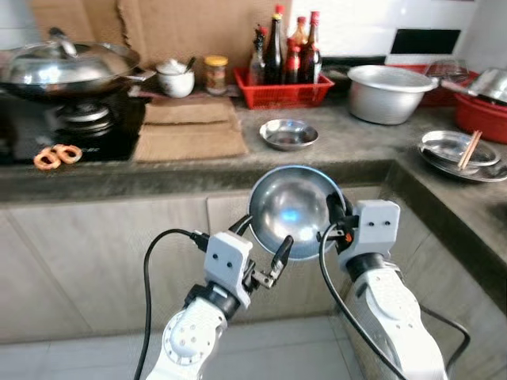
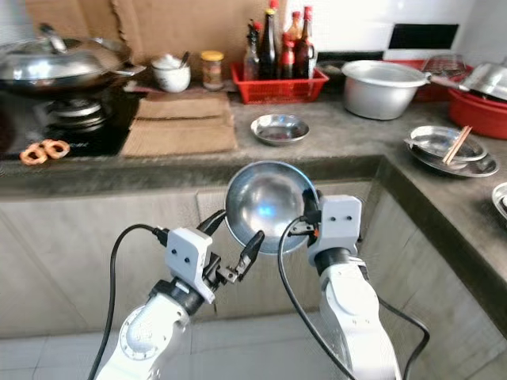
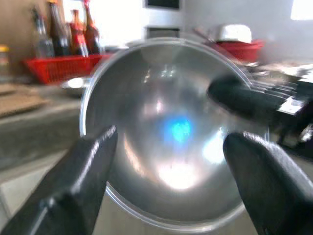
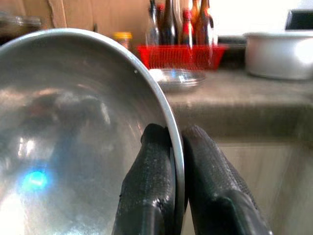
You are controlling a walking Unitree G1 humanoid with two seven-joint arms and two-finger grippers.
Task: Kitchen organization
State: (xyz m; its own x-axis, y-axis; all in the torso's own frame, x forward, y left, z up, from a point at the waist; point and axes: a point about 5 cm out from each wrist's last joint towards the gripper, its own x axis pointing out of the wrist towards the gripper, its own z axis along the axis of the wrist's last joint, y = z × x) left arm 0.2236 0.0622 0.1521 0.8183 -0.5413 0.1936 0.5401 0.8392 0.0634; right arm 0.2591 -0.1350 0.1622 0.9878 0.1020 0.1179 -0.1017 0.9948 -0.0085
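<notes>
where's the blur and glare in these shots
Left wrist view: the left gripper fingers are soft and out of focus, with a blue-white glare patch inside the steel bowl. Right wrist view: background bottles blurred. Eye views: slightly blurred.

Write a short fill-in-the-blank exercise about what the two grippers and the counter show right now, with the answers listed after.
1. The steel bowl is pinched at its rim by the ____ gripper.
2. The left gripper sits by the bowl with its fingers ____.
3. The bottles stand in a ____ basket on the counter.
4. A pair of chopsticks lies across a ____ plate.

Answers: right; open; red; steel
</notes>
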